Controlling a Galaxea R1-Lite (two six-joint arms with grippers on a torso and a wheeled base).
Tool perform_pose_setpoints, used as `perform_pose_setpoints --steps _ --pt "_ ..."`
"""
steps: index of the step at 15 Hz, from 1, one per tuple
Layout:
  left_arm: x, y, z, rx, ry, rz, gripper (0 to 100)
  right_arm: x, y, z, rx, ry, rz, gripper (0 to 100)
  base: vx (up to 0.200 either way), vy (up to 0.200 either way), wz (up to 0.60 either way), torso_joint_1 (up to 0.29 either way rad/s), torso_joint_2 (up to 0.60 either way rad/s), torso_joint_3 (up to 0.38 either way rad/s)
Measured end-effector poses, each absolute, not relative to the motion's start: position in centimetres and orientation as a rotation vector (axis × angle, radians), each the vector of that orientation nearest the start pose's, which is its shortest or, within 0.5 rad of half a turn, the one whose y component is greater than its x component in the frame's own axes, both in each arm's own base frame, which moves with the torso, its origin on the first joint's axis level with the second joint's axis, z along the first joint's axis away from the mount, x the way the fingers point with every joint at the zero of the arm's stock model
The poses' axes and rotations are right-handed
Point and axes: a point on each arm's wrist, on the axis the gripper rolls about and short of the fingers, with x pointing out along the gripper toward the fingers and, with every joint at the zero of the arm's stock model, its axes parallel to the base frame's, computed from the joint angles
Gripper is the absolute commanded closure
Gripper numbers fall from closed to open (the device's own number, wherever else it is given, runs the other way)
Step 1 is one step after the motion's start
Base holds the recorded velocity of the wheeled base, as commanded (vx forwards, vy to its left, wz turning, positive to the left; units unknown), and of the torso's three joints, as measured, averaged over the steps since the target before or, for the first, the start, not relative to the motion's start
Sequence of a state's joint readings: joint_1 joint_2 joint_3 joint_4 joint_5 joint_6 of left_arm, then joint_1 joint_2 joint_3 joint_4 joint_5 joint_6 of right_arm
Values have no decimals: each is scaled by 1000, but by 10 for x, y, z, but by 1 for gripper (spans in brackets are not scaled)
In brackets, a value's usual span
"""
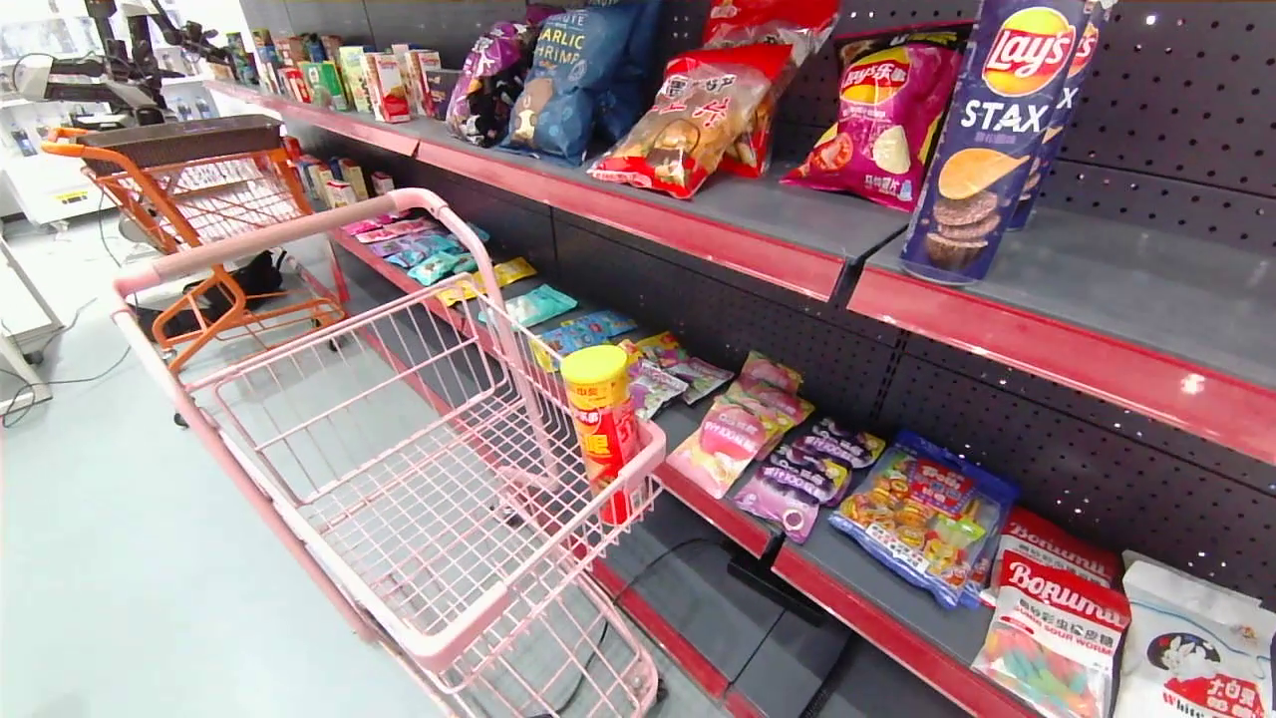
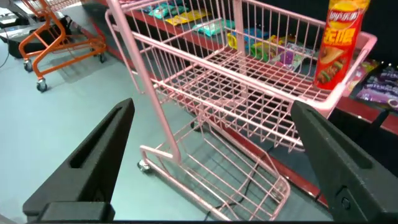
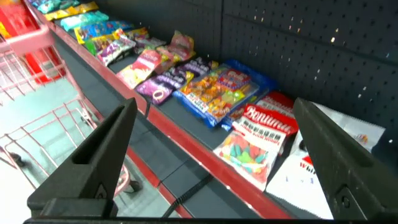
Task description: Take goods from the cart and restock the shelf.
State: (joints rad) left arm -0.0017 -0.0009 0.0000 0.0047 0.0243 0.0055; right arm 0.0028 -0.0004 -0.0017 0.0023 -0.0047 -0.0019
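A pink wire cart (image 1: 289, 231) stands in front of the shelf. One red chip canister (image 1: 603, 439) with a yellow lid stands upright in the basket corner nearest the shelf. In the left wrist view my left gripper (image 2: 211, 109) hangs open above the floor beside the cart (image 2: 351, 78), with the canister (image 2: 339, 40) farther off. My right gripper (image 3: 214, 107) is open and empty in front of the shelf (image 3: 124, 93), pointing toward candy bags (image 3: 217, 90) from a distance. The upper shelf (image 1: 778, 214) holds chip bags and tall blue canisters (image 1: 987, 140).
An orange cart (image 1: 199, 199) stands farther down the aisle on the left. Candy bags (image 1: 927, 509) cover the lower shelf (image 1: 857, 568). A black cable (image 1: 688, 558) runs along the floor below it. Open floor lies left of the pink cart.
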Motion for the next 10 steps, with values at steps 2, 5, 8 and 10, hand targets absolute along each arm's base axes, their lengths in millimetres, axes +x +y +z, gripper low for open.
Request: perform_pose_setpoints --steps 2,5,8,10 --pt "-23 1 75 6 5 23 0 -23 0 76 -3 1 -2 0 0 0 0 -71 325 234" --pt "-23 0 75 14 6 18 0 -23 0 76 -6 1 -3 0 0 0 0 -15 89 64" --pt "-23 -1 79 26 -10 -62 0 -23 0 76 -6 1 -4 0 0 0 0 0 0 0" --pt "-26 -2 110 7 -77 -82 0 -23 0 76 -5 1 -3 0 0 0 0 0 0 0"
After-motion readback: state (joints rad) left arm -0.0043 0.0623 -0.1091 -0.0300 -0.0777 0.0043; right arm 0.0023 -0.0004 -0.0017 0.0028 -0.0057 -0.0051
